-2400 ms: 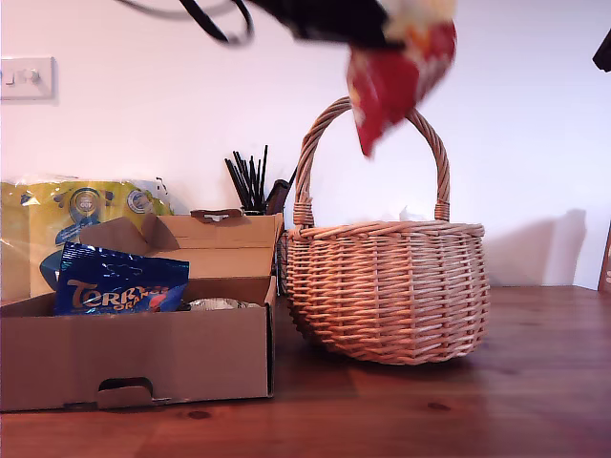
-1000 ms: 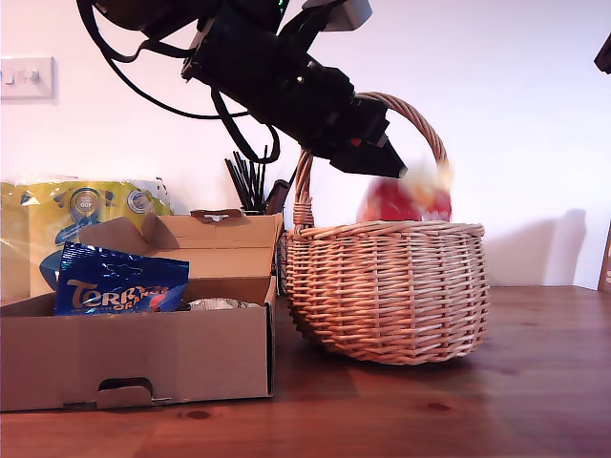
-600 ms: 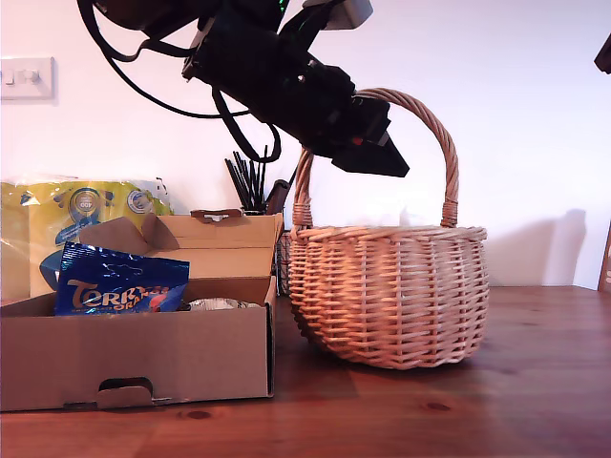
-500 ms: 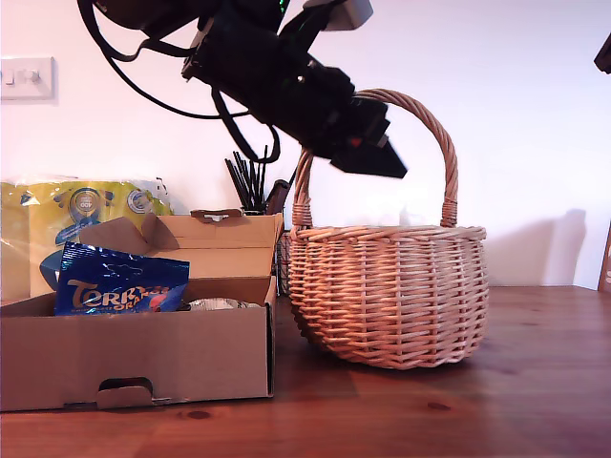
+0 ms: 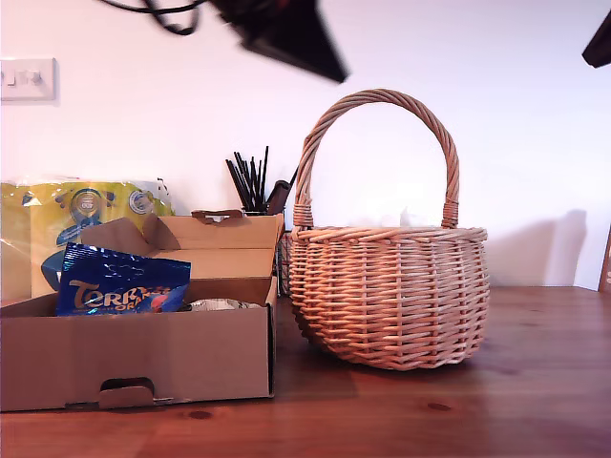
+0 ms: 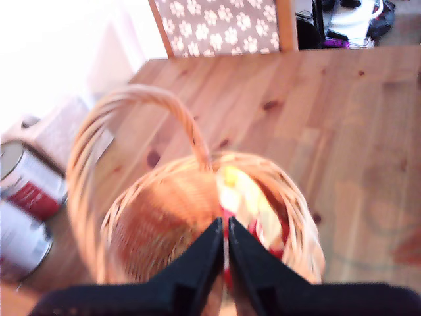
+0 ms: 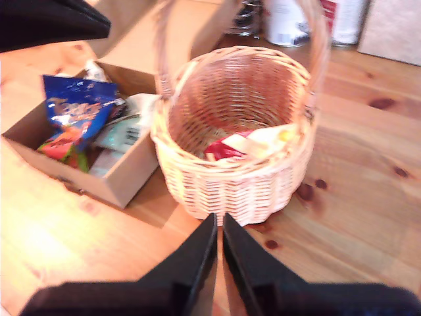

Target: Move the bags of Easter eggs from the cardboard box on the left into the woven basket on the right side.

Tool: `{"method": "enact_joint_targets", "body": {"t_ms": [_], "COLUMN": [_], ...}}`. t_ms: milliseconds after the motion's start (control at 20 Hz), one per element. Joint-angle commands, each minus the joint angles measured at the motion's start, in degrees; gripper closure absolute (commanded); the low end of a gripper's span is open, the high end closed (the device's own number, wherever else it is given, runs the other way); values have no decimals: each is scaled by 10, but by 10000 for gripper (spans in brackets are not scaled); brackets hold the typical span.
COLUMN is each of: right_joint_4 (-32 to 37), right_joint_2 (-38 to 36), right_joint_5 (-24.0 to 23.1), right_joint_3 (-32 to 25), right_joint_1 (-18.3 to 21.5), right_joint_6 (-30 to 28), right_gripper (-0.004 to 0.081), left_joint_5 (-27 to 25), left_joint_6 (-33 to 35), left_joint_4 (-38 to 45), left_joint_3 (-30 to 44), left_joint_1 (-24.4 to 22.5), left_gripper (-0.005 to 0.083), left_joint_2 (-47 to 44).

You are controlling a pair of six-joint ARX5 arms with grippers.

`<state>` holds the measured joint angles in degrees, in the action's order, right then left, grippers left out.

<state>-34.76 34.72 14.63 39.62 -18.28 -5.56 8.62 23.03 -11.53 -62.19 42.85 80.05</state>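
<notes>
Closed, empty first gripper [image 6: 225, 232] over woven basket [image 5: 387, 296]; blue bag [image 5: 121, 282] lower left in exterior view, long axis sideways.

Tan woven basket [image 5: 387, 286]; red-and-cream bag [image 7: 245, 145]; dark blue, orange-lettered bag [image 5: 119, 283]; brown cardboard box [image 5: 134, 355].

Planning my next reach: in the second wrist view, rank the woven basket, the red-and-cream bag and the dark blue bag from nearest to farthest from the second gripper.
1. woven basket: its near wall sits just ahead of my second gripper.
2. red-and-cream bag: lying inside the basket.
3. dark blue bag: off to the side, in the cardboard box.
</notes>
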Motion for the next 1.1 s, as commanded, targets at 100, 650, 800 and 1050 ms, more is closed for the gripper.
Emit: {"method": "enact_joint_targets", "body": {"t_ms": [100, 650, 800, 1050], "right_joint_4": [2, 2, 2, 2], "right_joint_2": [0, 0, 0, 0], "right_joint_5": [5, 19, 19, 19], "right_joint_3": [-4, -4, -4, -4], "right_joint_1": [-10, -20, -20, -20], "right_joint_6": [-4, -5, -5, -5], "right_gripper": [782, 782, 782, 782], "left_joint_5": [1, 104, 107, 125], "left_joint_6": [-2, 70, 122, 175], "left_joint_4": [-8, -89, -64, -23], "left_joint_3": [131, 189, 189, 189], "left_joint_1": [-40, -318, -340, -345], "left_gripper": [793, 217, 77, 79], "left_joint_2": [-88, -174, -137, -60]}}
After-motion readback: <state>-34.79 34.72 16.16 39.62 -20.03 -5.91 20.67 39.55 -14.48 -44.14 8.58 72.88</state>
